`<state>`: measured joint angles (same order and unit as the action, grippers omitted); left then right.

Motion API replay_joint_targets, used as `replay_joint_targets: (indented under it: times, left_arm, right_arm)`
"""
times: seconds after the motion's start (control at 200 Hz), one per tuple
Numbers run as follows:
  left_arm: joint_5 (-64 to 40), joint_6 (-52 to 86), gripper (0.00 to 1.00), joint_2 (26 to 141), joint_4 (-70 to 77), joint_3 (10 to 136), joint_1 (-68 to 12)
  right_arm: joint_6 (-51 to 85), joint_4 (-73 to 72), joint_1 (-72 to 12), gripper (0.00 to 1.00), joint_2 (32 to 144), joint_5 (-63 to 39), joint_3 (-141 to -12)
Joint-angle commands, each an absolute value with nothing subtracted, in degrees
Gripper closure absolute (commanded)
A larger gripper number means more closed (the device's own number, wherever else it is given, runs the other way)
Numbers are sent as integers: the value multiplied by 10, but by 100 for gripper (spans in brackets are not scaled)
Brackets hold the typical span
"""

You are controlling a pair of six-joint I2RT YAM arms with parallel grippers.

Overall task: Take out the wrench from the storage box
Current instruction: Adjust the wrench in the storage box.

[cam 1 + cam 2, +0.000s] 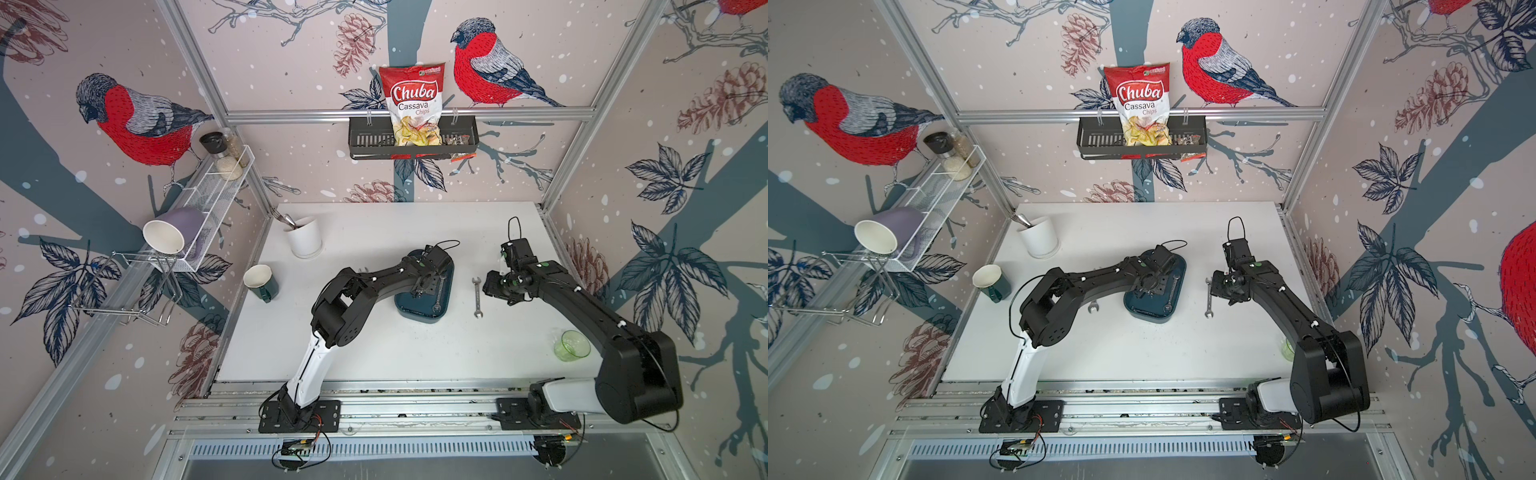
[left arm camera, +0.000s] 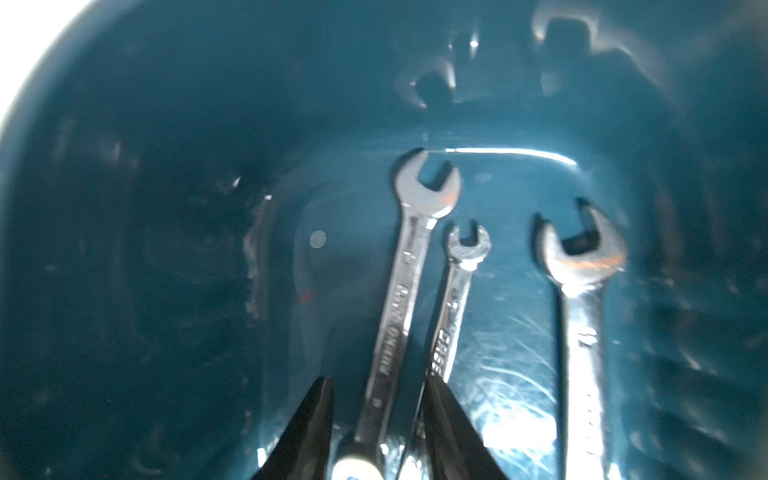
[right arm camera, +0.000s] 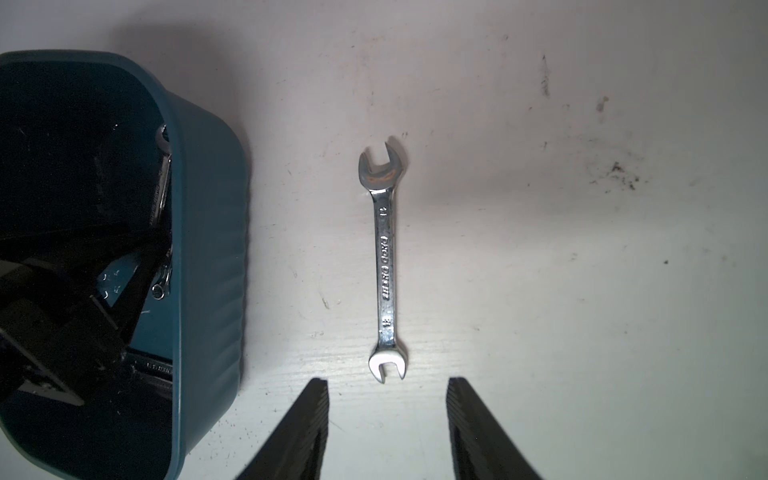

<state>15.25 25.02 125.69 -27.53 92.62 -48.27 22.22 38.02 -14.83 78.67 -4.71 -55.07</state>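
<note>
Worktop (image 1: 374, 353) centre: I log one chrome loose wrench (image 1: 477, 297), right gripper (image 3: 386, 380) spread empty just beside it. Beside that, the shallow teal storage box (image 1: 417, 318). The left wrist view shows the left gripper (image 2: 379, 379) spread astride a boxed wrench (image 2: 409, 270).

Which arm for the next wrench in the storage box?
Left. Left gripper is inside the storage box, jaws open astride a wrench. Right gripper hangs open outside it, near a loose wrench on the table.
</note>
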Motion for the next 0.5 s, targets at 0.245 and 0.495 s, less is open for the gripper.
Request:
replay_joint_targets:
  times: [0.245, 0.495]
  left_arm:
    - [148, 236, 54, 1233, -308, 932, -500]
    - [140, 205, 54, 1242, -302, 951, -474]
  right_arm:
    - [213, 381, -148, 48, 783, -49, -545]
    - [213, 381, -148, 48, 781, -49, -542]
